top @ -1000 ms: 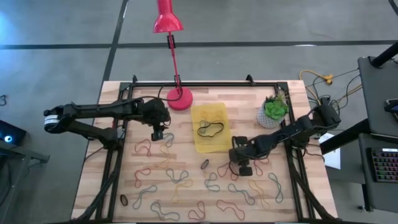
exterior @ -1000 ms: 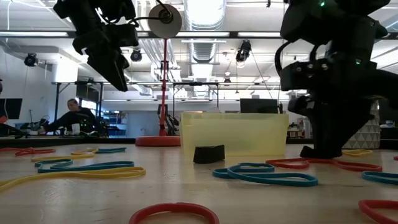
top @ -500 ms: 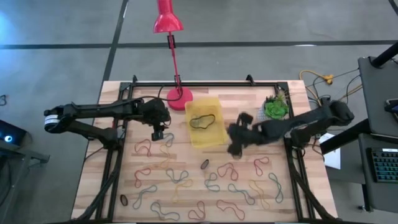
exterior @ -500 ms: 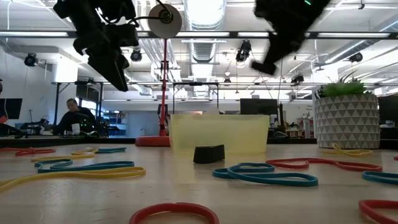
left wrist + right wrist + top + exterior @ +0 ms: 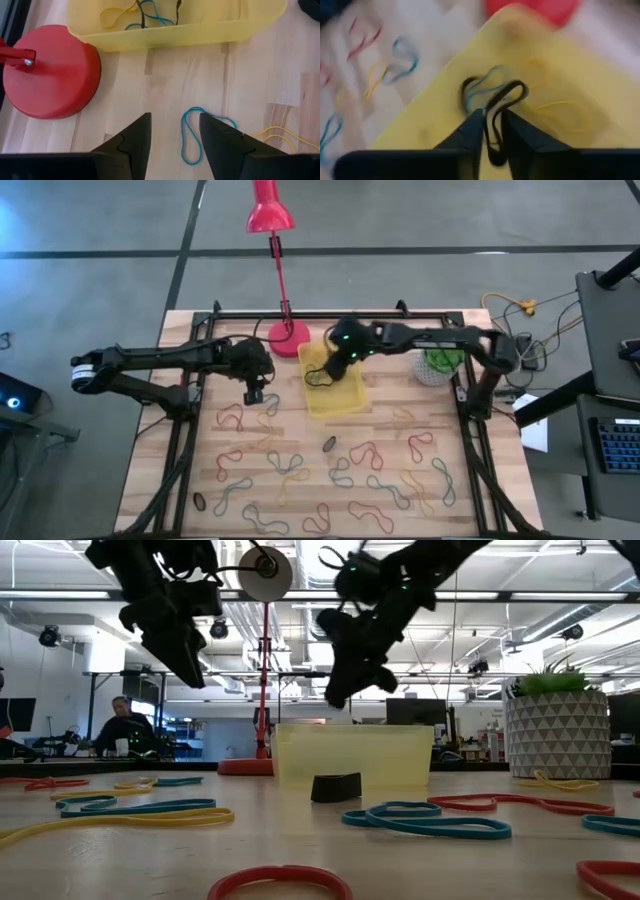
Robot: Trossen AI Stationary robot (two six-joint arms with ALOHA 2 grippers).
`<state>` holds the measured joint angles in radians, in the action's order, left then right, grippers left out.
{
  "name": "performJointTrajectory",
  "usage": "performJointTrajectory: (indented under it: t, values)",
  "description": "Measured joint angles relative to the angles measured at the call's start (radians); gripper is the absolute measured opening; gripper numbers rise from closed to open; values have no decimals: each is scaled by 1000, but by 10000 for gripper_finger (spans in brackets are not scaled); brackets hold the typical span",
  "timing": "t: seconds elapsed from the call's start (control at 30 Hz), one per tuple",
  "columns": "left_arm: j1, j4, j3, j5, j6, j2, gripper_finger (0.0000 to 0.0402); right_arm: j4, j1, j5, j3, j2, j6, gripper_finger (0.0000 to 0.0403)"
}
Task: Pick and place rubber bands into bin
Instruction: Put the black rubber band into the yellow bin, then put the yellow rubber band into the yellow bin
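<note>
Nearest the low camera, loose rubber bands [image 5: 430,822] in red, blue and yellow lie flat on the wooden table [image 5: 400,495]; from above they spread across its whole near half, and a small black loop [image 5: 329,444] lies just short of the bin [image 5: 345,402].

Farther in, the bin, a shallow translucent yellow tray, sits tilted toward the red lamp base [image 5: 289,339], close beside it; inside it lie a few bands, a blue one, a yellow one and a black one [image 5: 142,15].

The right gripper [image 5: 337,364] hangs over the bin's far end, above the rim in the low view; a black rubber band [image 5: 496,115] runs down between its fingers [image 5: 468,131], which stand only narrowly parted; the wrist picture is smeared, so whether the band is pinched or merely lying in the gap is hard to say, and the grip cannot be told.

The left gripper [image 5: 254,393] hovers above the table beside the lamp base, well clear of the bin; its fingers [image 5: 131,145] are spread apart with nothing between them, and a blue band [image 5: 192,135] lies on the wood below.

At the far right corner stands a white pot with a green plant [image 5: 437,360].
</note>
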<state>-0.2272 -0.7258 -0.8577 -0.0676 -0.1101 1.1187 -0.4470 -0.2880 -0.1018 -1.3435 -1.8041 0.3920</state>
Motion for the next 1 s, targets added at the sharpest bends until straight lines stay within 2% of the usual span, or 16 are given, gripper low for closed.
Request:
performJointTrajectory:
  t: [0.1,0.2,0.27,0.37,0.43,0.6,0.73,0.87,1.0]
  values:
    - [0,-18,0,-1,4,0,151,-127,20,-7,-82,-62,-61,127]
    - [0,-34,1,-1,26,0,151,-229,46,27,-129,-67,-204,179]
    - [0,-38,4,-2,26,0,151,-275,77,100,-138,-24,-333,206]
    - [0,-38,16,-4,22,0,151,-372,133,263,-103,61,-480,231]
    - [0,-36,26,-10,22,0,151,-434,153,309,-42,118,-495,240]
    - [-1,-6,71,-11,25,0,151,-499,187,235,180,278,-334,249]
    - [-1,2,82,-11,24,0,151,-471,272,218,358,365,-306,249]
    - [-1,6,82,-21,17,0,151,-440,347,232,479,394,-378,247]
    - [-2,8,83,-22,18,0,151,-391,371,232,539,394,-347,240]
